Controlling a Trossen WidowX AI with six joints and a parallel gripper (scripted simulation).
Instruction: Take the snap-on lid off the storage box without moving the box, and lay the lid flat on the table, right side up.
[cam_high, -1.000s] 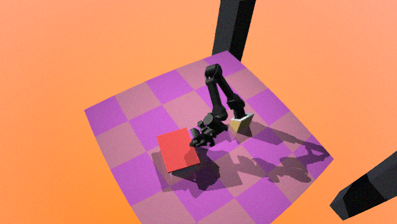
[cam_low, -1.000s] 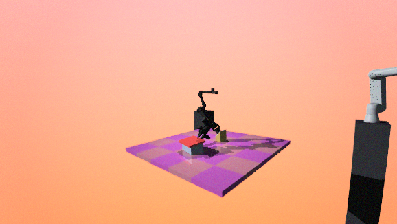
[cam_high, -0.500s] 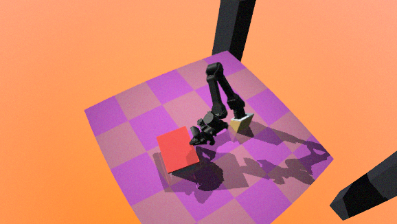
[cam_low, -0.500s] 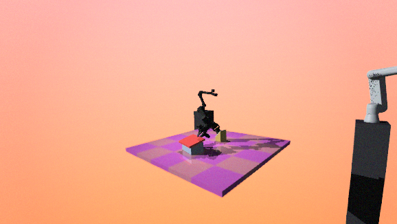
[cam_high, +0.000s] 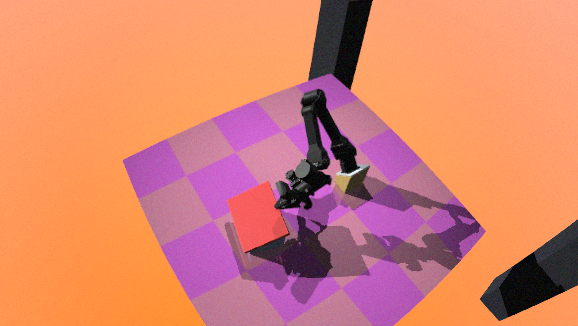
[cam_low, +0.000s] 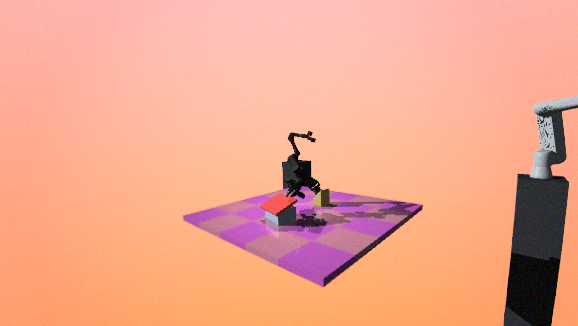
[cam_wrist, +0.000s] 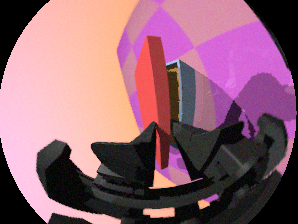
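The red lid (cam_high: 257, 217) (cam_low: 278, 204) (cam_wrist: 147, 85) is tilted above the storage box, its edge on the gripper's side raised and its far side low. The blue-grey box (cam_high: 271, 245) (cam_low: 286, 216) (cam_wrist: 187, 95) stands upright on the table; the wrist view shows its rim and part of its dark inside through a gap under the lid. My gripper (cam_high: 281, 197) (cam_low: 290, 195) (cam_wrist: 162, 123) is shut on the lid's raised edge, one finger on each face. Whether the lid's low side still touches the box cannot be told.
The chequered table (cam_high: 185, 255) (cam_low: 320, 257) bears the box. A yellow block (cam_high: 344, 184) (cam_low: 321, 198) stands at my arm's base, close to the box. Dark pillars (cam_high: 332, 45) (cam_high: 520, 285) (cam_low: 535, 220) stand beyond the table; a pale arm (cam_low: 545, 132) tops one.
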